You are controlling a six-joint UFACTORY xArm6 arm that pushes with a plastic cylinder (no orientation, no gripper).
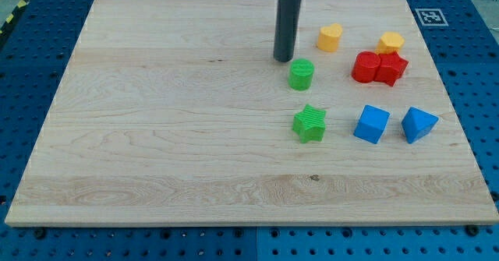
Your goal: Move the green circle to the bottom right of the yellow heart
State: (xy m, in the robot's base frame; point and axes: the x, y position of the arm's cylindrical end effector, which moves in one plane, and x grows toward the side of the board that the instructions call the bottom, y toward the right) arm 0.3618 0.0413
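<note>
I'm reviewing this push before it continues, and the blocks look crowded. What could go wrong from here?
1. My tip sits just up-left of the green circle; pushing from there would probably drive it down-right, past the spot below the yellow heart.
2. The two touching red blocks lie right of that spot; an overshoot could knock them.
3. The green star sits right below the circle, so a downward slip may bump it.
</note>
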